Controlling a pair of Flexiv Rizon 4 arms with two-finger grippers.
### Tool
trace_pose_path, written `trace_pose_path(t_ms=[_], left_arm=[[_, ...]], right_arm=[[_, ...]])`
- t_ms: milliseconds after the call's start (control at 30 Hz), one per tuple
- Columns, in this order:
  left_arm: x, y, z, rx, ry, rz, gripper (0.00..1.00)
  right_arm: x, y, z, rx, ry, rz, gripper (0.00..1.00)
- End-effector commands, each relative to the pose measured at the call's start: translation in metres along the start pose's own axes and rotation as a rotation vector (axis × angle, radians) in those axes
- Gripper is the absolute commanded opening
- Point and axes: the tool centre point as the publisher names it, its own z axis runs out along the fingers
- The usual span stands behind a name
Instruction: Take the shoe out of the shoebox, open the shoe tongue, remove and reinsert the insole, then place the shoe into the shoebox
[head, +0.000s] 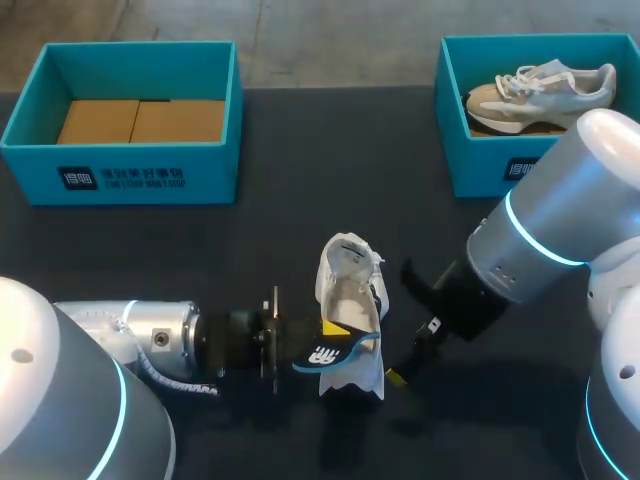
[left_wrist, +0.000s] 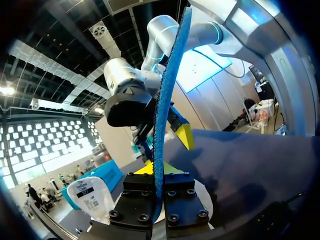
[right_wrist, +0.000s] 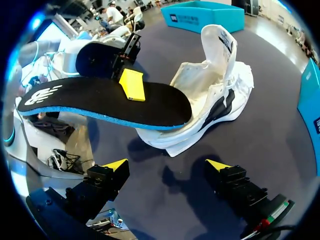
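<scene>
Looking at the left gripper (head: 333, 336) first — what has it got?

It is clamped on the insole (right_wrist: 100, 100), with one yellow tip pressed on the black top face and the other on the underside. The insole is held off the surface (head: 250, 260) with its blue edge showing, and its front end reaches over the opening of the shoe (head: 350, 300). Whether it touches the collar, I cannot tell.

And the shoe itself?

It is white, out of any box, and rests on the dark surface between the two arms, on the robot's side. Its tongue (right_wrist: 221, 45) stands up and away from the opening, so the pale lining shows.

What about the right gripper (right_wrist: 167, 165)?

Its fingers are spread wide with nothing between them — it hangs low over the surface just beside the shoe, on the side away from the left arm, pointing at the shoe.

Where are the boxes?

There are two teal ones at the far edge, well apart from the shoe. The left shoebox (head: 130, 175) shows only brown cardboard (head: 140, 120) inside, and the right shoebox (head: 480, 165) holds a beige sneaker (head: 540, 90).
</scene>
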Motion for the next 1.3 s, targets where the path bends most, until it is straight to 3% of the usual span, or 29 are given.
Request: trace_pose_path(t_ms=[33, 1300], left_arm=[[0.0, 0.005, 0.0, -0.002, 0.005, 0.001, 0.0], [-0.004, 0.024, 0.001, -0.054, 0.03, 0.172, 0.0]], right_arm=[[0.001, 0.0, 0.001, -0.001, -0.002, 0.001, 1.0], [0.001, 0.0, 0.001, -0.001, -0.002, 0.001, 1.0]])
